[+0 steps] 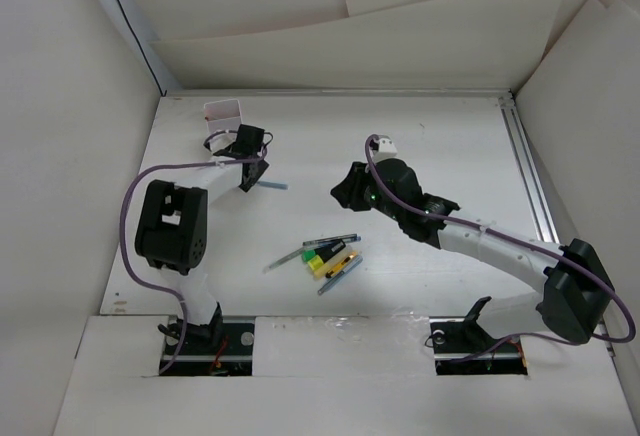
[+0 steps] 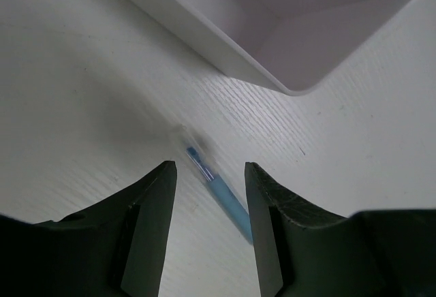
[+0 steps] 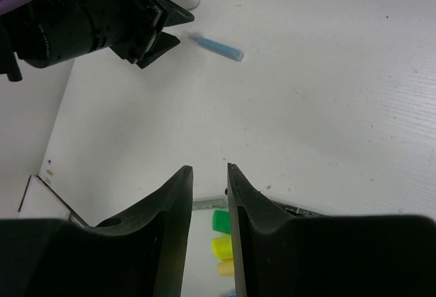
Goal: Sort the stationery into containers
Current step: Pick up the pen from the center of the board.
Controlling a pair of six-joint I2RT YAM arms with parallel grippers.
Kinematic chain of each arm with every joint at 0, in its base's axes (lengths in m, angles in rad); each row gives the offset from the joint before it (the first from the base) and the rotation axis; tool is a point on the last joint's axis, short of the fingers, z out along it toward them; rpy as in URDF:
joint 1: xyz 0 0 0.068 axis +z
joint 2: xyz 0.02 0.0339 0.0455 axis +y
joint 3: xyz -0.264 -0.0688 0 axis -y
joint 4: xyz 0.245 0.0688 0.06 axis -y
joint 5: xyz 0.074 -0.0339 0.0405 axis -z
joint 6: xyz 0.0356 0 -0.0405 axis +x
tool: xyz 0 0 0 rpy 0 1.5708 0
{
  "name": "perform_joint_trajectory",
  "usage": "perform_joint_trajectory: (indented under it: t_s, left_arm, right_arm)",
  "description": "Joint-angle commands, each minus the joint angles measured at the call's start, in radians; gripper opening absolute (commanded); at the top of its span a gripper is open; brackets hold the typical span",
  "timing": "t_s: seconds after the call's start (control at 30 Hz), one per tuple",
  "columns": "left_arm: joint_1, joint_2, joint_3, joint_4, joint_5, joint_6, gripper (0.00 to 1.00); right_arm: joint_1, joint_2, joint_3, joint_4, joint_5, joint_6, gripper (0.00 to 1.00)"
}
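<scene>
While the left gripper [image 2: 210, 170] hovers low over the white surface [image 2: 75, 72], its two dark jaws stand apart and hold nothing. A light blue pen [image 2: 226, 200] lies flat on the surface in the gap below them, touching neither jaw as far as the wrist view shows. The pen's clear tip points toward the container [image 2: 225, 46], a white translucent box whose rounded corner sits near the pen but apart from it, so the pen is outside the box. From above, this container stands at the far left corner of the surface, with the left gripper just in front of it and the pen sticking out to the gripper's right. The right gripper [image 3: 209, 174] hangs over the middle of the surface, its jaws parted by a narrow gap with nothing between them. Through that gap a green highlighter [image 3: 219, 220] and a yellow highlighter [image 3: 221, 246] show below. They belong to the rest of the stationery [image 1: 326, 256], a loose cluster of thin pens and highlighters lying on the surface nearer the arm bases, well apart from the container.
</scene>
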Motion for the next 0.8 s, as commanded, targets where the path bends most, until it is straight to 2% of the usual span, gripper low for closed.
perform_joint_trajectory:
  t_s: [0.0,0.23,0.37,0.4,0.5,0.7,0.77]
  left_arm:
    - [0.007,0.035,0.069,-0.072,-0.037,-0.019,0.42]
    - [0.007,0.065,0.050,-0.063,-0.028,-0.028,0.39]
    - [0.007,0.104,0.059,-0.063,-0.028,-0.019,0.29]
    - [0.007,0.104,0.059,-0.076,-0.028,-0.019,0.23]
    - [0.007,0.113,0.059,-0.087,-0.042,-0.019,0.18]
    - [-0.016,0.133,0.068,-0.139,-0.100,-0.019,0.17]
    - [-0.028,0.133,0.068,-0.150,-0.100,-0.019,0.12]
  right_arm:
    - [-0.004,0.005,0.024,0.056,-0.022,-0.014,0.33]
    - [-0.004,0.005,0.024,0.056,-0.022,-0.014,0.33]
    - [-0.004,-0.015,0.024,0.056,-0.022,-0.014,0.33]
    - [-0.004,-0.015,0.024,0.056,-0.022,-0.014,0.33]
    - [-0.004,-0.024,0.024,0.047,-0.013,-0.014,0.33]
    - [-0.004,-0.053,0.015,0.047,-0.013,-0.014,0.33]
    - [-0.004,-0.064,0.015,0.047,-0.013,-0.014,0.33]
